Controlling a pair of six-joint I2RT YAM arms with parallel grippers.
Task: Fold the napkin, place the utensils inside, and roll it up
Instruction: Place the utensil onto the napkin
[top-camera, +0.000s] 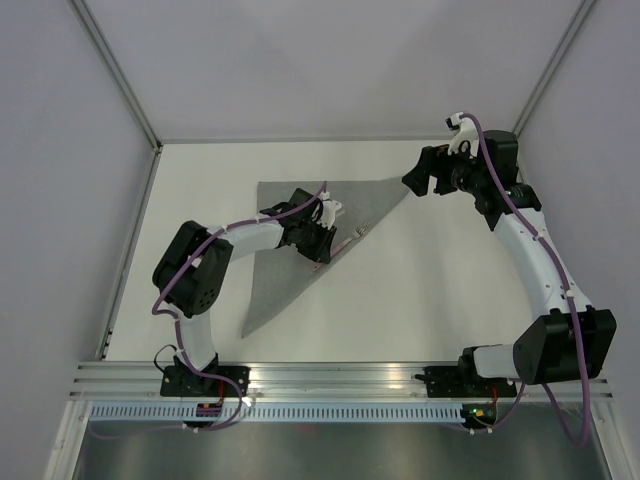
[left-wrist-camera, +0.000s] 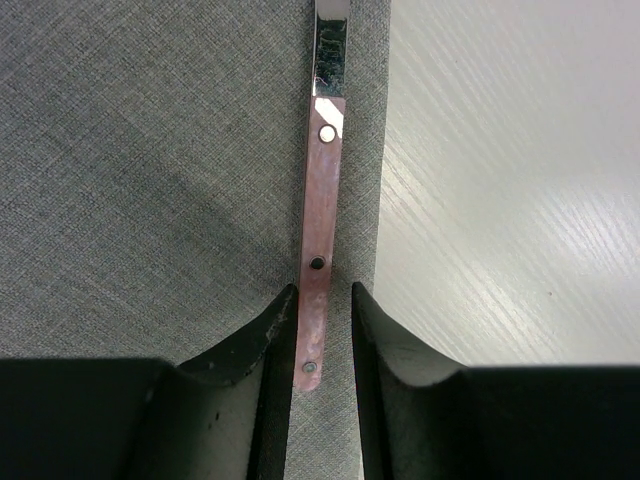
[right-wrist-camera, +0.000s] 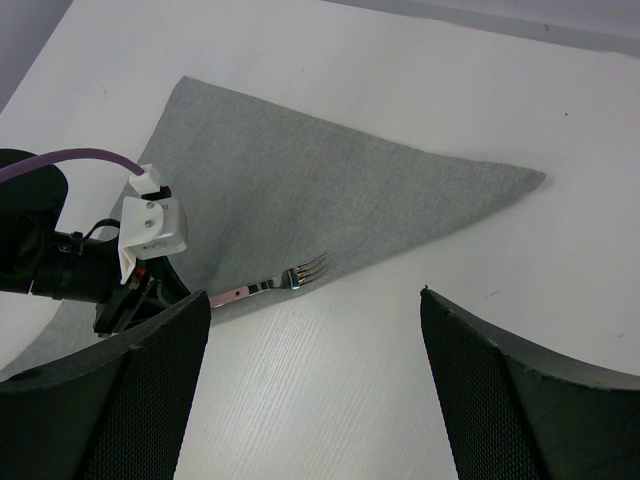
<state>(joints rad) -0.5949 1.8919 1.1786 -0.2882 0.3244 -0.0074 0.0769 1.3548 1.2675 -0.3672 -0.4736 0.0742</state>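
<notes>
The grey napkin (top-camera: 295, 215) (right-wrist-camera: 330, 190) lies on the table folded into a triangle. A fork (top-camera: 355, 238) (right-wrist-camera: 285, 281) with a pinkish handle (left-wrist-camera: 320, 230) rests along the napkin's (left-wrist-camera: 150, 150) folded right edge, tines pointing to the far right. My left gripper (top-camera: 318, 252) (left-wrist-camera: 324, 295) is down over the near end of the handle, one finger on each side. The left finger is right against the handle and a strip of cloth shows before the right one. My right gripper (top-camera: 418, 178) (right-wrist-camera: 317, 295) hovers wide open above the bare table near the napkin's right corner, holding nothing.
The white table (top-camera: 430, 290) is walled by pale panels at the left, back and right. A metal rail (top-camera: 330, 375) with both arm bases runs along the near edge. The left arm's wrist (right-wrist-camera: 130, 260) shows at the left of the right wrist view.
</notes>
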